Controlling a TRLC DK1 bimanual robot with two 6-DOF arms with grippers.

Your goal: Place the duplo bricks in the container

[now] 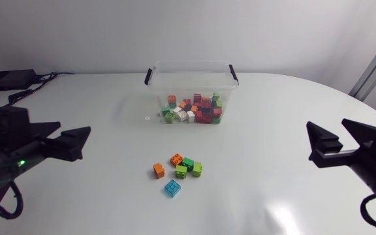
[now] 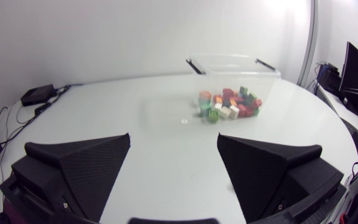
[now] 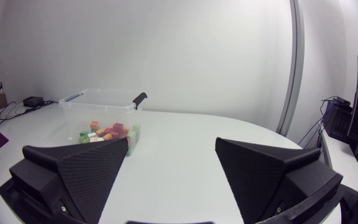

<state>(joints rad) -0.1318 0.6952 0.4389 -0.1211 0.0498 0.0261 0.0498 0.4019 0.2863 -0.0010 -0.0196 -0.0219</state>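
- Only the head view shows the loose duplo bricks (image 1: pixel 178 171). They form a small cluster on the white table (image 1: pixel 273 117), near of the container (image 1: pixel 191 91) and roughly midway between the two arms.
- In that cluster an orange brick (image 1: pixel 159 170) sits at the left and a second orange brick (image 1: pixel 176 158) on the far side. Three green bricks (image 1: pixel 189 168) are packed at the right, and a clear blue brick (image 1: pixel 172 188) lies nearest, just apart from the others.
- Neither wrist view takes in this cluster. Each looks across the table to the container (image 2: pixel 229 71) (image 3: pixel 101 102) instead.
- The container is a clear plastic tub standing upright with its open top facing up. In the head view its long axis runs left to right, with a black handle clip (image 1: pixel 149 75) on each short end.
- A heap of mixed bricks (image 1: pixel 194 109) already lies in it, in red, green, orange and white.
- The left gripper (image 1: pixel 77 143) (image 2: pixel 173 140) sits at the near left of the table. Its jaws are spread wide with nothing between them. From its wrist view the container stands ahead, well apart.
- The right gripper (image 1: pixel 326 130) (image 3: pixel 171 142) sits at the near right, equally wide apart and holding nothing. In its wrist view one finger partly covers the container's near corner.
- A black box (image 1: pixel 8 79) with cables rests at the table's far left. The left wrist view also shows it (image 2: pixel 37 94).
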